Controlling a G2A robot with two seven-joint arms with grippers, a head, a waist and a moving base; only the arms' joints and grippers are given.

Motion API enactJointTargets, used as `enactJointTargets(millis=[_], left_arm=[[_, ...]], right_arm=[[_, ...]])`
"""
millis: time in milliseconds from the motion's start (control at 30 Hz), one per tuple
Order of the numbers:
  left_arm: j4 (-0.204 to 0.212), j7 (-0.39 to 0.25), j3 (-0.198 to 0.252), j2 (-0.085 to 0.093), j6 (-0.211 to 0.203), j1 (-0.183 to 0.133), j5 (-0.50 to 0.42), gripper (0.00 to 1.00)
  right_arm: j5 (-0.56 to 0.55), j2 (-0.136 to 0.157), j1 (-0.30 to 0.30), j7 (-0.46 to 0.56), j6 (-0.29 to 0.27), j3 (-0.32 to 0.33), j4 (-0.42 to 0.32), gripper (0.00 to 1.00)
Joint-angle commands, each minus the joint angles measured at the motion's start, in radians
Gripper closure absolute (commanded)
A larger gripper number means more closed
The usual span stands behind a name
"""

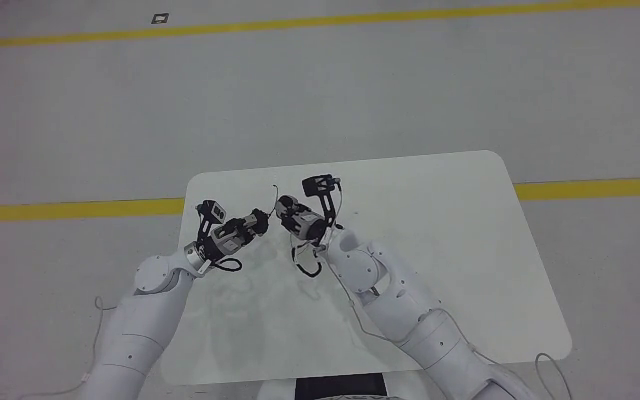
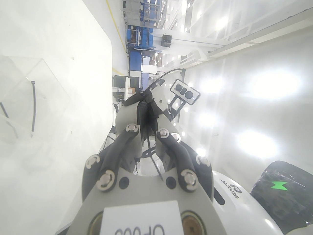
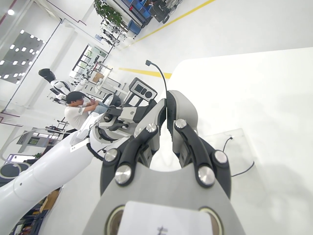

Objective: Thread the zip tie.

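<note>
Okay so, starting on the left: the left gripper (image 1: 262,218) is pinched shut, up in the air over the table (image 1: 450,260). Its wrist view has a thin black strip (image 2: 156,165) running back out between the fingers, which I'd guess is the tail of the zip tie (image 3: 163,79). Right beside it, the right gripper (image 1: 283,210) is clamped shut on the tie too, with the head (image 3: 148,62) curving free above its fingertips. The two grippers are nearly tip to tip.

For the threading bit, I reckon the trick is getting the tail square to the slot in the head and feeding it slowly, because the free end looks floppy and will probably wander. Holding it close to the tip should help.

Down on the table sits a clear tray (image 3: 240,133) with spare ties (image 3: 226,143) in it, well out of the way. The real obstacle, I'd say, is the grippers' own fingers crowding the head.
</note>
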Motion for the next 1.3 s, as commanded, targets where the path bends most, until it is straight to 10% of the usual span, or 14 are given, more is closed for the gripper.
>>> enactJointTargets(millis=[0,1000,1100,1133,1267], left_arm=[[0.000,0.000,0.000,0.000,0.000,0.000,0.000,1.00],[0.000,0.000,0.000,0.000,0.000,0.000,0.000,1.00],[0.000,0.000,0.000,0.000,0.000,0.000,0.000,1.00],[0.000,0.000,0.000,0.000,0.000,0.000,0.000,1.00],[0.000,0.000,0.000,0.000,0.000,0.000,0.000,1.00]], right_arm=[[0.001,0.000,0.002,0.002,-0.003,-0.002,0.001,1.00],[0.009,0.006,0.008,0.011,-0.018,-0.024,0.011,1.00],[0.012,0.005,0.010,0.004,-0.011,-0.025,0.012,0.47],[0.013,0.005,0.010,0.002,-0.011,-0.025,0.013,0.08],[0.014,0.006,0.010,-0.009,-0.010,-0.023,0.010,0.00]])
